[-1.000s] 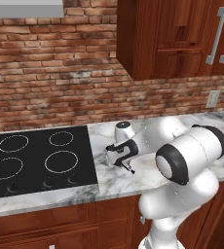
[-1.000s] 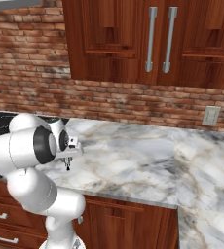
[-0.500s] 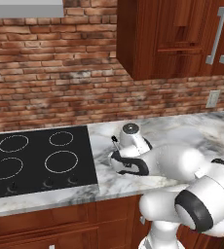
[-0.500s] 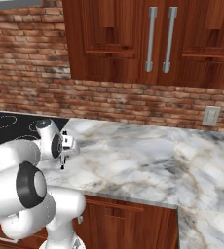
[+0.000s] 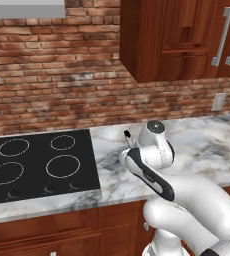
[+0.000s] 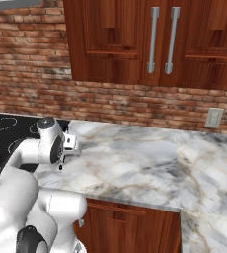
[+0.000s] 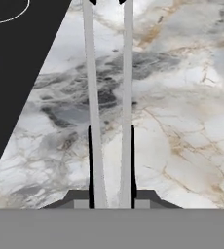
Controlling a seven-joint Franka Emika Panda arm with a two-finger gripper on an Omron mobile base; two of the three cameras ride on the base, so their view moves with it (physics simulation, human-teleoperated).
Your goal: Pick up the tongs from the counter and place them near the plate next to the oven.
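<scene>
My gripper [image 7: 111, 165] is shut on the tongs [image 7: 92, 97]. Their two slim silvery arms run side by side away from the fingers [image 7: 90, 160] to black tips at the top edge of the hand view. In the left base view the tongs [image 5: 129, 139] stick out up and back from behind the wrist, black end toward the brick wall, above the white marble counter [image 5: 207, 145]. In the right base view the hand [image 6: 68, 143] hovers over the counter [image 6: 135, 163] near its left end, beside the cooktop.
A black glass cooktop [image 5: 37, 165] with ring marks lies left of the hand, also seen as the cooktop [image 7: 21, 58] and the cooktop [image 6: 2, 133]. A brick wall and reddish-brown upper cabinets [image 6: 150, 44] stand behind. The marble stretches away to the right, with an outlet [image 6: 213, 117] on the wall.
The arm has folded down, its elbow swinging low to the right in the left base view. The hand has turned, and the tongs now point up and back toward the wall.
</scene>
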